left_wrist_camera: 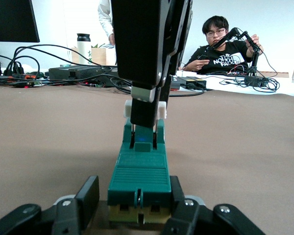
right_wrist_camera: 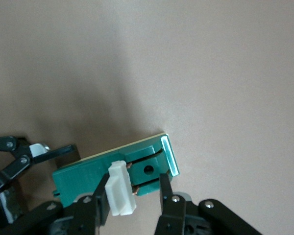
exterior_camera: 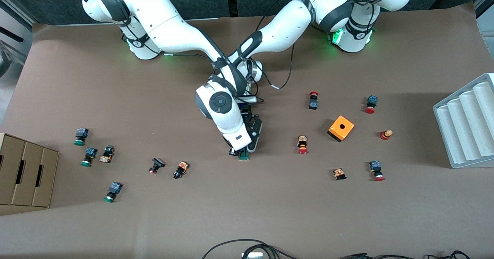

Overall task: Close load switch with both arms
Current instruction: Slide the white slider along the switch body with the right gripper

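Front view: high above, facing the robots' bases, taking in the whole surface [exterior_camera: 270,212]. Left wrist view: low, almost level with the surface, close along the load switch [left_wrist_camera: 139,169] toward the right claw [left_wrist_camera: 145,115]. Right wrist view: close, looking down. Shared by all three: the load switch.

roughly thirteen push buttons [exterior_camera: 313,100], one orange box [exterior_camera: 341,127].
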